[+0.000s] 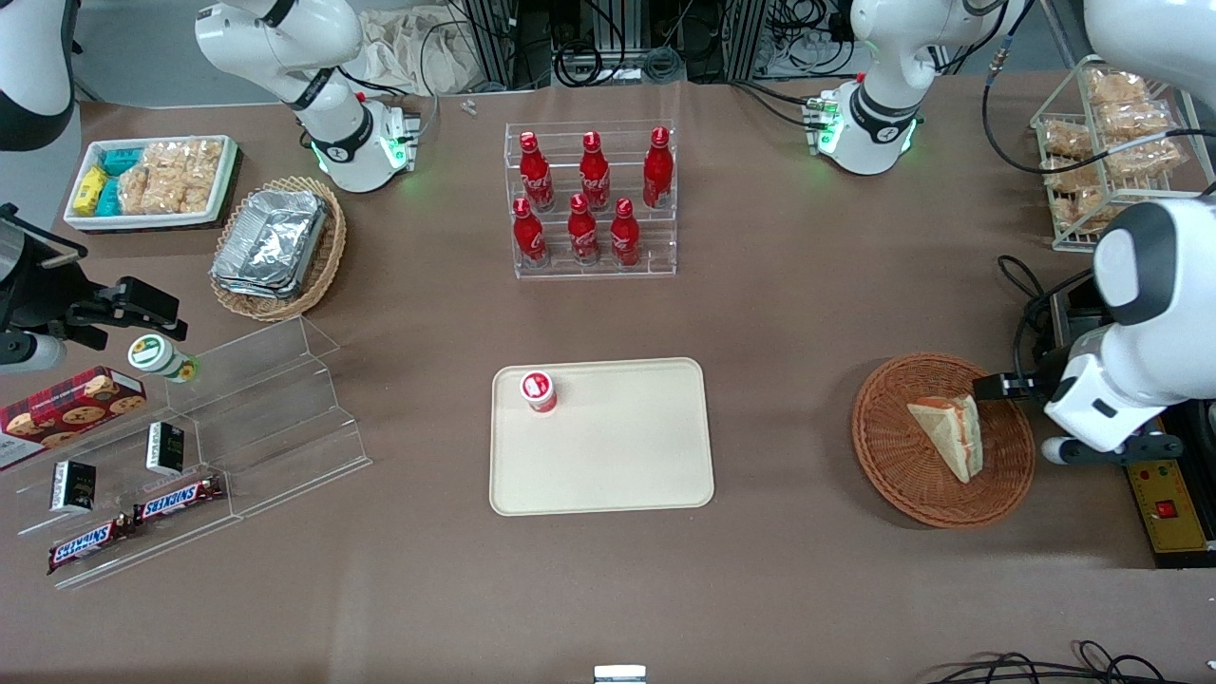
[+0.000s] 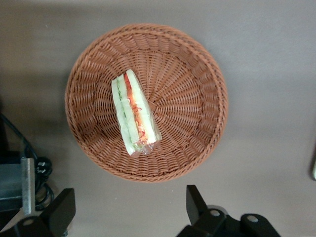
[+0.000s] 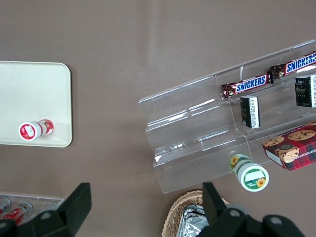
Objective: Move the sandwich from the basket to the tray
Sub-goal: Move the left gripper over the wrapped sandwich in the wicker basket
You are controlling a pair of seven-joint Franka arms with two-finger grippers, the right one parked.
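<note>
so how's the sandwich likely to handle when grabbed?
Sandwich looks soft: layered bread, so it probably squashes. Its clear wrap may be slippery. Lying in the basket, it shouldn't roll. Gripper hovers open above the basket.

The gripper [image 2: 129, 210], jaws spread, hangs above the basket [image 2: 197, 74] with nothing between it and the sandwich [image 2: 134, 113].

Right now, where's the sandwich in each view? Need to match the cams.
Front view: the sandwich lies in the round basket, toward the working arm's end of the table, beside the tray.
Left wrist view: the sandwich lies in the basket, below the open gripper, which hovers above.
Right wrist view: not in it.
Shared landmark: the basket, in the front and left wrist views.
</note>
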